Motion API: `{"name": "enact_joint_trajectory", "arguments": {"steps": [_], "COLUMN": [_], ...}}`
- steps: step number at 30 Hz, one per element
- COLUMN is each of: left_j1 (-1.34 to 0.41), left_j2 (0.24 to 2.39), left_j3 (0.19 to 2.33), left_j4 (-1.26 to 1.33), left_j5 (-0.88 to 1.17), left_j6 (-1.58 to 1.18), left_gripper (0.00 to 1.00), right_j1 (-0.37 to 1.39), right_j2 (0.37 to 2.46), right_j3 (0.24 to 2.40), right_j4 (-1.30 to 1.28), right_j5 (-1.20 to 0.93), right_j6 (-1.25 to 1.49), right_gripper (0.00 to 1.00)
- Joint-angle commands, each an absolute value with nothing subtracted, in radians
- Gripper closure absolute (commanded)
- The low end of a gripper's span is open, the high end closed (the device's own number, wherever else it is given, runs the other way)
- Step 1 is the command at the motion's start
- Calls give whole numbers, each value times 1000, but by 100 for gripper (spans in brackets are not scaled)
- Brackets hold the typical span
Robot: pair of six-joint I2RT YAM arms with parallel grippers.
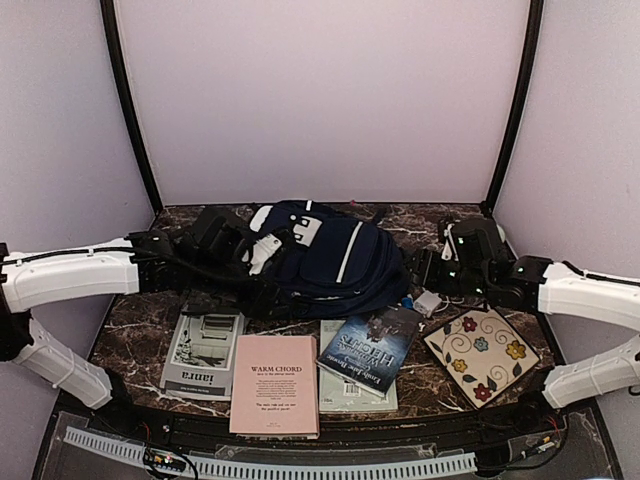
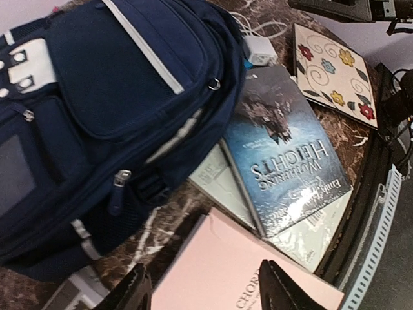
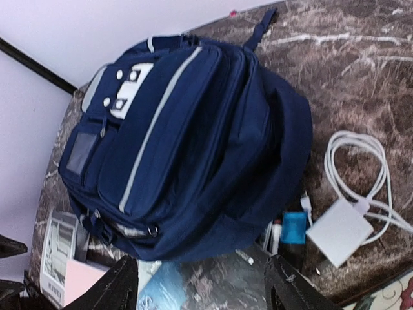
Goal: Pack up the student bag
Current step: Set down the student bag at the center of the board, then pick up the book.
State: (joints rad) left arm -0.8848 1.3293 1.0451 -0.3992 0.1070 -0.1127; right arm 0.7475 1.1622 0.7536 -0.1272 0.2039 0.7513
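Left gripper (image 2: 203,284) spread wide and empty over pink book (image 2: 222,252); right gripper (image 3: 201,274) also wide apart, holding nothing, just right of bag (image 1: 325,258). Bag lies flat at centre of table (image 1: 135,320) between the grippers, blue book (image 1: 368,345) near of it, charger (image 1: 428,302) at its right.

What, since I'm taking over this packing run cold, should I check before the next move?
1. left gripper open, nothing between its fingers: ok.
2. right gripper open and empty: ok.
3. student bag open to take items: not ok; no opening shows in any view.
4. Wuthering Heights book free to lift: ok; it is topmost, lying on a pale book.
5. Warm Chord book uncovered: ok.
6. white charger clear of the bag: ok; it lies beside it.
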Motion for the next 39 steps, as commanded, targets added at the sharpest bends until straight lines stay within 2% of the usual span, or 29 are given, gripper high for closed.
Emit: {"name": "enact_joint_trajectory", "arguments": {"steps": [1, 9, 16, 24, 29, 31, 34, 39], "left_j1": [-975, -1033, -1038, -1039, -1038, -1038, -1038, -1038], "left_j2": [1437, 1664, 1748, 1843, 1883, 1894, 1895, 1831], "left_j3": [1053, 1208, 1217, 1229, 1237, 1242, 1244, 1219], "left_j4": [-287, -276, -238, -224, -221, -222, -225, -184], "left_j5": [144, 170, 234, 271, 298, 306, 321, 376], "left_j6": [-251, -230, -255, -267, -269, -269, -266, -219], "left_gripper": [42, 44, 44, 43, 43, 42, 42, 39], "right_j1": [759, 761, 755, 677, 669, 666, 659, 657], "right_j2": [1082, 1055, 1214, 1383, 1447, 1448, 1400, 1228], "right_j3": [637, 348, 249, 189, 216, 215, 215, 272], "right_j4": [-224, 87, 440, 812, 930, 969, 940, 617], "right_j5": [36, -174, -289, -346, -444, -459, -454, -416], "right_j6": [872, 1066, 1130, 1193, 1168, 1174, 1153, 1032], "right_gripper": [32, 27, 31, 47, 68, 81, 98, 100]}}
